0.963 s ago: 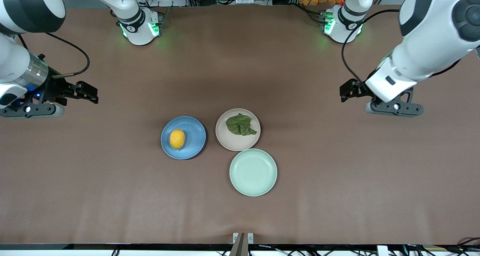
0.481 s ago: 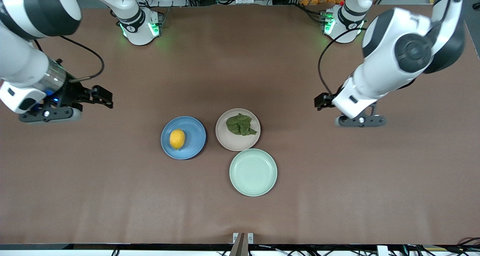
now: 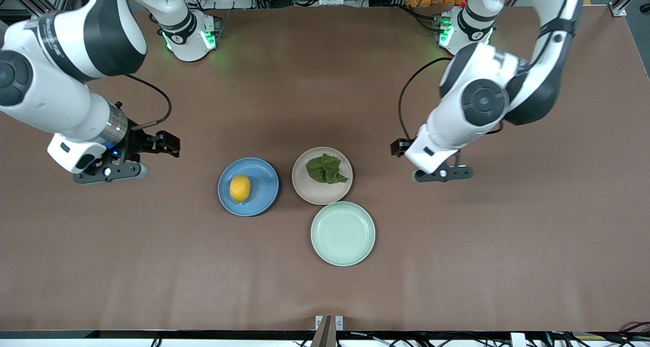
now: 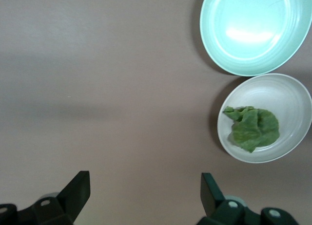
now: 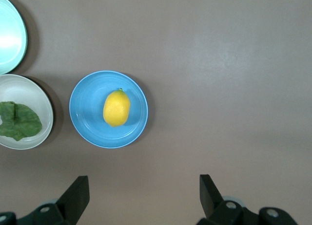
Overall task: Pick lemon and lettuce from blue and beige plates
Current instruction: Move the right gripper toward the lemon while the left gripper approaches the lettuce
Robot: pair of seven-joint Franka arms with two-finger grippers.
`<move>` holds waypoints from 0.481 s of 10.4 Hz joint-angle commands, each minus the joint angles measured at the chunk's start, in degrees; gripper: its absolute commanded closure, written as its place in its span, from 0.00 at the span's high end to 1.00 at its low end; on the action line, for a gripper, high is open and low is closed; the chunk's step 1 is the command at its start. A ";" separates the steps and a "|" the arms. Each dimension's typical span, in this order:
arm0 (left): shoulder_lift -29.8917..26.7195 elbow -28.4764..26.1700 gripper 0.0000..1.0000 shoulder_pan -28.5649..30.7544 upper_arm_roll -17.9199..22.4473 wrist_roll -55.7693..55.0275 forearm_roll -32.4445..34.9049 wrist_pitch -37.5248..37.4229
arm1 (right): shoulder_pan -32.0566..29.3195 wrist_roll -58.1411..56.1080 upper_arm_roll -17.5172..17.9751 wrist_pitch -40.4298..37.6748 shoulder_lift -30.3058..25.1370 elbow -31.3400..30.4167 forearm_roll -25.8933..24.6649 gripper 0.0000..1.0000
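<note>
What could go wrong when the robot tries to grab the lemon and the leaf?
The lemon is round and lies loose on the blue plate, so it might roll away from the right tool, which is open over bare table. The lettuce lies flat and crumpled on the beige plate, so the open left tool might pinch only an edge. The mint-green plate touches the beige one and could get bumped.

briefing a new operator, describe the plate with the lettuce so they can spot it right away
Three round plates cluster mid-way along the brown table. The beige plate sits between the blue plate, which holds a lemon, and the bare mint-green plate, which lies nearer the front camera. It alone is pinkish beige and carries a wrinkled dark green lettuce leaf.
</note>
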 commanded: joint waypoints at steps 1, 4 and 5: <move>3.46 2.04 1.00 -3.04 0.33 -5.93 1.42 2.31 | 1.84 4.51 -0.22 1.28 3.29 0.77 0.98 1.00; 6.28 2.13 1.00 -5.85 0.51 -10.07 1.51 7.41 | 4.74 10.32 -0.22 5.14 6.90 0.77 0.99 1.00; 7.42 2.13 1.00 -7.43 0.60 -11.82 2.82 9.34 | 5.79 11.99 -0.22 6.54 7.87 0.60 0.99 1.00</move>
